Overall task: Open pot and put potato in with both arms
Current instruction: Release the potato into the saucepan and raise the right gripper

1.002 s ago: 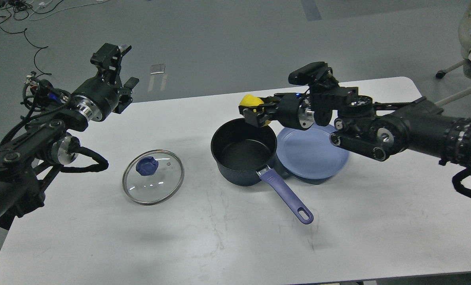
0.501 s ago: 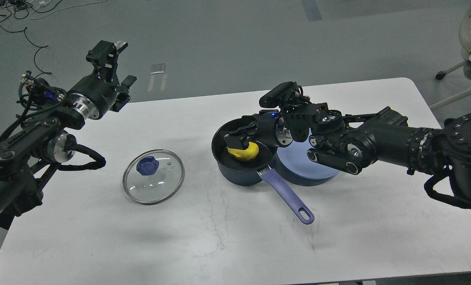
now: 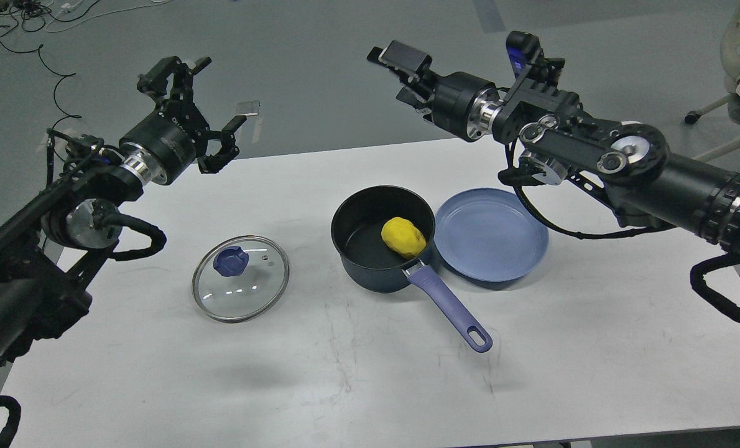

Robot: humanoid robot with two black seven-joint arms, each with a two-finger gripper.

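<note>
The right gripper (image 3: 401, 62) is raised above the far edge of the worktop (image 3: 370, 386), beyond the pot, and points up and to the left. It is seen from the side, and its fingers are spread open; nothing shows between them. The left gripper (image 3: 202, 99) hangs over the far left corner of the worktop with its fingers spread wide and nothing in them, pointing up and to the right.

Below and nearer than the right gripper stands the pot (image 3: 382, 239), dark blue outside and black inside, with no cover on it. The potato (image 3: 403, 237), yellow and oval, lies on the pot's floor against the right-hand wall. Its long axis runs from the far left to the near right, roughly in line with the pot's handle (image 3: 451, 305). That handle is a lighter purple-blue and sticks out from the near right side of the pot, pointing toward the near right, with a hanging hole at its end.

Just to the right of the pot, touching or almost touching it, sits a blue plate (image 3: 513, 249) with nothing on it. Left of the pot and apart from it, the glass lid (image 3: 240, 278) lies flat on the worktop, its blue knob (image 3: 231, 260) facing up. Both grippers are well apart from the pot, the plate and the lid.
</note>
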